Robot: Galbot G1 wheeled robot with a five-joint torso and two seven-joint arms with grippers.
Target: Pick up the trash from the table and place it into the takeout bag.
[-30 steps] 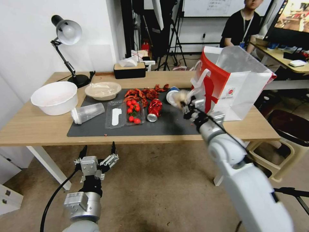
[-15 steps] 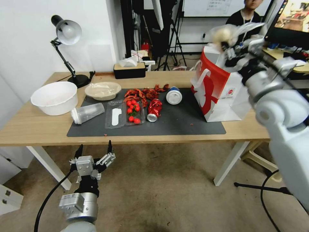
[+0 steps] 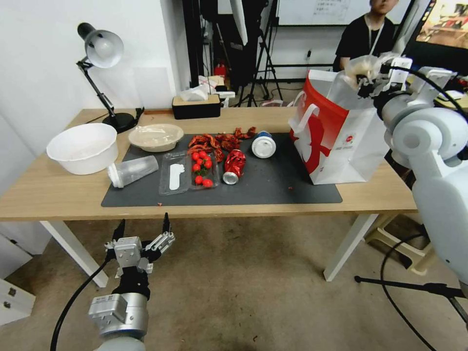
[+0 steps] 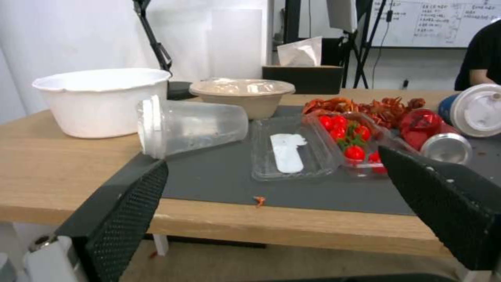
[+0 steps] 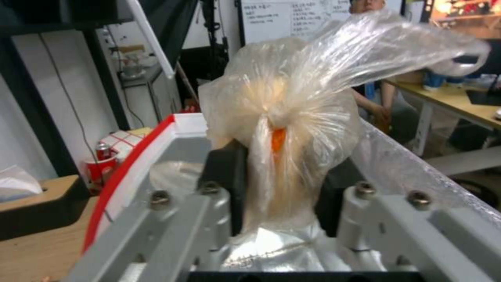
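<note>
A: Where is the bun in its clear bag point(image 5: 284, 129) right now?

B: Up in the air over the open mouth of the takeout bag point(image 3: 336, 141), at the far right of the bench point(image 3: 58, 190). The right gripper point(image 3: 366, 84) is opening to let go of the twisted neck of the plastic, and the loose end of the bag flares out above the fingers point(image 5: 229, 184).

A: Is the bun touching the takeout bag?

B: I cannot tell. From the wrist it sits just above the red rim and the silver lining inside, close to them.

A: And the takeout bag itself?

B: Upright, standing partly on the right end of the dark mat point(image 3: 273, 187), its white handle hanging over the red side.

A: What else lies on the mat?

B: The blue-and-white cup point(image 3: 263, 145) on its side, lid facing the robot, nearest the takeout bag. Beside it the crushed red can point(image 3: 234, 165), with a heap of red shells point(image 3: 219, 141) behind it. Then a clear tray point(image 3: 187, 171) with small tomatoes point(image 4: 347, 137) in one half and a white utensil in the other. The clear plastic cup point(image 3: 131, 170) lies tipped over at the mat's left edge, and the beige film-covered bowl point(image 3: 156, 137) sits at the far left corner.

A: And off the mat?

B: A big white bowl point(image 3: 83, 147) on the bare wood to the left, a desk lamp point(image 3: 100, 51) behind it, and a tissue box point(image 3: 196, 105) at the back edge.

A: The other arm?

B: The left gripper point(image 3: 142, 230) hovers in front of the bench's front edge, above table height, fingers spread wide, holding nothing.
</note>
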